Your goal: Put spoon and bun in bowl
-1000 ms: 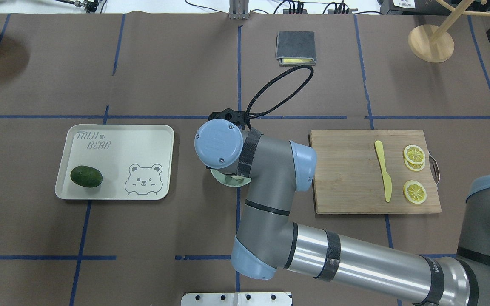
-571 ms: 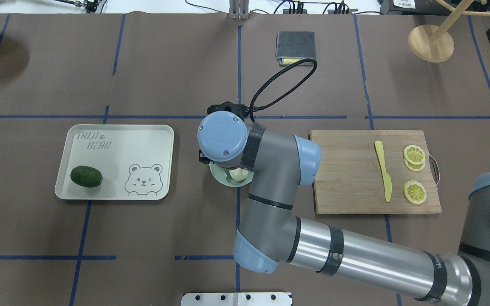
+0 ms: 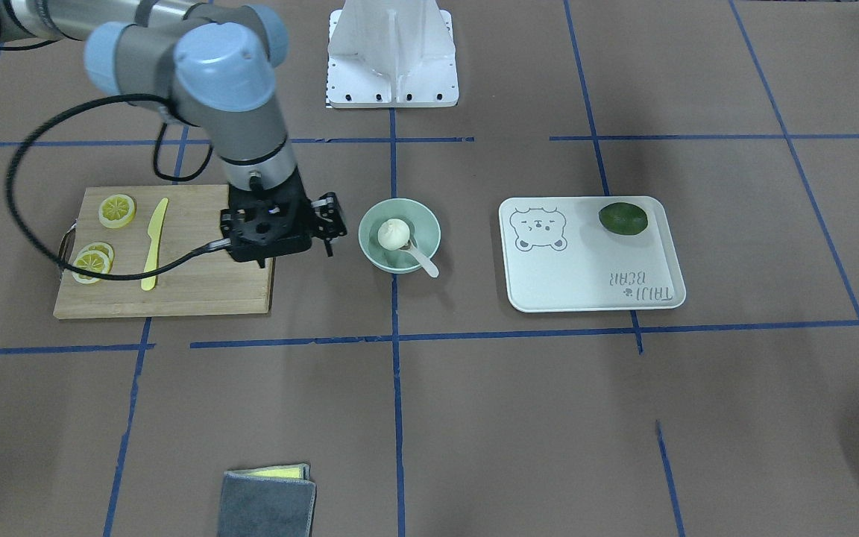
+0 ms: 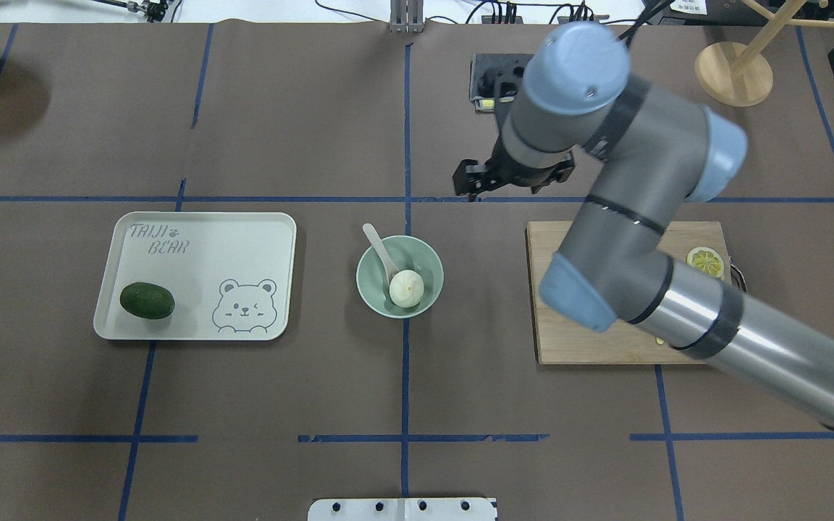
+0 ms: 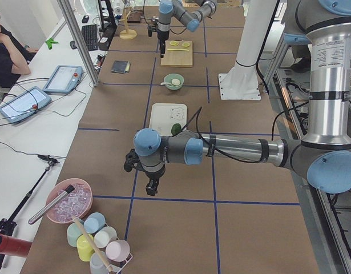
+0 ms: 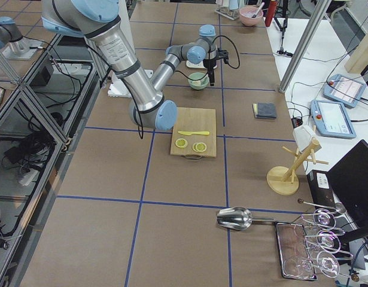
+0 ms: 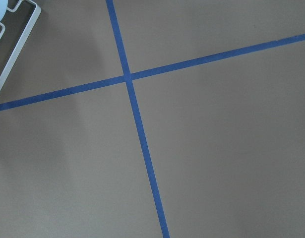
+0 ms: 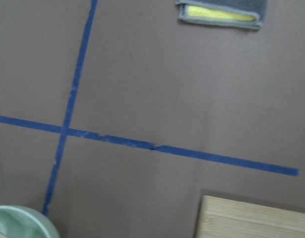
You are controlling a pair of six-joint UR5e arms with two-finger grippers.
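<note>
Far left, the left gripper [image 5: 151,186] shows only in the side view from that end of the table, and I can't tell how its jaws stand. In the middle, the mint-green bowl [image 4: 433,271] holds the bun [image 4: 407,288]. The spoon [image 4: 381,253] lies with one end hidden against the bun and the other over the rim. Rightward, the right gripper [image 3: 331,227] hangs empty with its fingers seemingly parted, and from overhead its arm covers much of the cutting board [image 4: 554,347].

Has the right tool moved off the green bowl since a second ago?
Yes. The right tool left the round mint-green bowl, moving away and rightward, past the wooden cutting board's far-left corner.
</note>
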